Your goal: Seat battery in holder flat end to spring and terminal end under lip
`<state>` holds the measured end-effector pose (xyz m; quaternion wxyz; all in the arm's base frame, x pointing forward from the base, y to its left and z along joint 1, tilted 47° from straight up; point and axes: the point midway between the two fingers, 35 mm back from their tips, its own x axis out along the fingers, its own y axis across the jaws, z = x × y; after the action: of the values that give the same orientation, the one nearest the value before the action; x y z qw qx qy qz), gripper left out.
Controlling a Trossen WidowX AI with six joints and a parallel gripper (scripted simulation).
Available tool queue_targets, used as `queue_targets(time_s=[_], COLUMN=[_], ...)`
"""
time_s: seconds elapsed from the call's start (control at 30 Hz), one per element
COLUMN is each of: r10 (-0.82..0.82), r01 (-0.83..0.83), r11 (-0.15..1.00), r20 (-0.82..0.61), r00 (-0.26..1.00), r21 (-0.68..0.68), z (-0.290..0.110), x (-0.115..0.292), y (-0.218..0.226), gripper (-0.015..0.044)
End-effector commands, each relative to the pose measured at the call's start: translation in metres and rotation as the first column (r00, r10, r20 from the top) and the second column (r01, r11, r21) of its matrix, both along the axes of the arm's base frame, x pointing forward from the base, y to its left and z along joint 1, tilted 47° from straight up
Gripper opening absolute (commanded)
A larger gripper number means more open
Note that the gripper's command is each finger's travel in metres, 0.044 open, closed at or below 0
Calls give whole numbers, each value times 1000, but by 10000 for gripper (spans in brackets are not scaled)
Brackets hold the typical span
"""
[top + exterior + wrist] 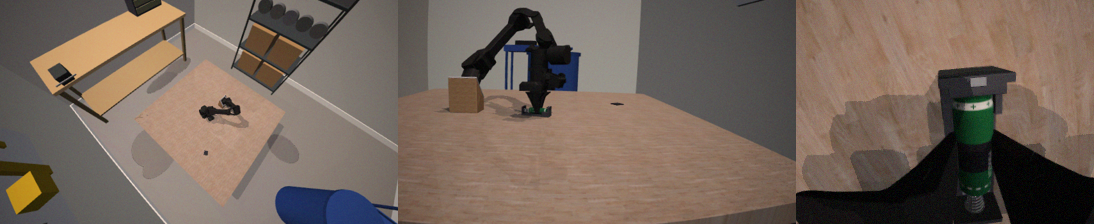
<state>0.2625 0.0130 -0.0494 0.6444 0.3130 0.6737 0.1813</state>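
Battery, a green cylinder with a black band (973,143), lies lengthwise in the dark rectangular holder (976,80), gripped at its black middle band between the two black gripper fingers. In the wrist view the end with the white ring sits at 12 o'clock beneath the holder's grey-topped lip, and the other end meets the coiled metal spring (973,203) at 6 o'clock. Whether the battery rests fully flat cannot be told.

Surface: a square table top of pale reddish wood grain (596,160) carries the holder (547,112), a tan wooden block with a slanted face (463,94) at 9 o'clock of the holder, well apart, and a small flat black square (617,104) at 3 o'clock.

Room, top view: grey floor and walls; a light wooden workbench with a lower shelf (105,41) at 10 o'clock of the table; a black metal shelf rack (244,35) holding brown boxes and dark discs at 1 o'clock; a blue cylinder (320,205) at 5 o'clock; a yellow block (23,191) at 8 o'clock.

Arm: the black six-joint arm (503,32) rises from behind the block, bends at a high elbow, and descends vertically, with the gripper (537,107) pointing straight down onto the holder. The jaws stand narrow, closed on the battery.
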Motion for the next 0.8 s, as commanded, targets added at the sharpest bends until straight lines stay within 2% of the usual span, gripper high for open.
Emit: queue_targets(time_s=[0.0,0.37,0.5,0.77], r10=[1,0,0,1], r01=[-1,0,0,-1], r11=[1000,1000,1000,1000], r20=[-5,-2,-2,-2], r00=[1000,1000,1000,1000], r21=[1,0,0,0], z=[0,0,0,7], x=[2,3,3,2], y=[0,0,0,-8], gripper=[63,63,165,165])
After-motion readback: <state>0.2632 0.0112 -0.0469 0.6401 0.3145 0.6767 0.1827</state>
